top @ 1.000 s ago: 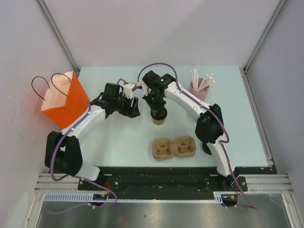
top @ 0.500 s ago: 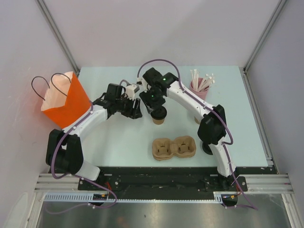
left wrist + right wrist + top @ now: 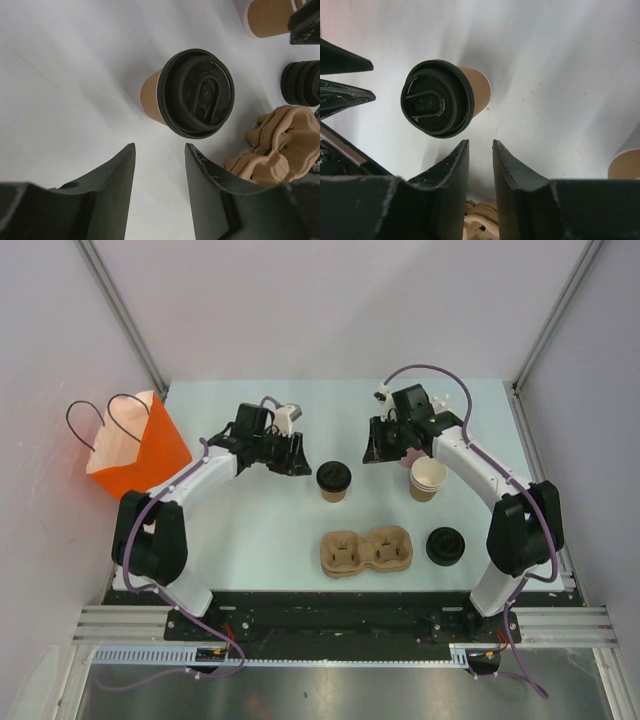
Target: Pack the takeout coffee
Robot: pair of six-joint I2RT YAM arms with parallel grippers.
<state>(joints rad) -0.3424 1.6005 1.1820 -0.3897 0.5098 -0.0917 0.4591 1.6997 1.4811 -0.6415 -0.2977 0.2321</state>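
- Your left gripper (image 3: 159,150) has its fingers apart with a clear gap between them. Nothing is in there, just bare table showing through.
- Your right gripper (image 3: 480,145) is parted too, but only by a slim slot, and it's empty as well.
- The takeout coffee (image 3: 334,478) stands upright on the table (image 3: 250,540), black lid on, right between the two grippers. Neither one touches it.
- In the left wrist view the cup sits just past the fingertips and a bit off to the right of the gap. In the right wrist view it's ahead of the fingers and off to the left.
- From the top camera, the left gripper hangs just left of the cup and a little farther back. The right gripper is on the cup's right, also farther back and with more room to the cup.
- The stack of lidless cups (image 3: 428,478) stands to the right of the coffee, under the right arm's forearm.
- The cardboard cup carrier (image 3: 366,550) lies nearer to you than the coffee, with both of its wells empty.
- The loose black lid (image 3: 444,545) sits just right of the carrier.
- The orange paper bag (image 3: 140,450) stands open at the table's left edge, well apart from the cup.
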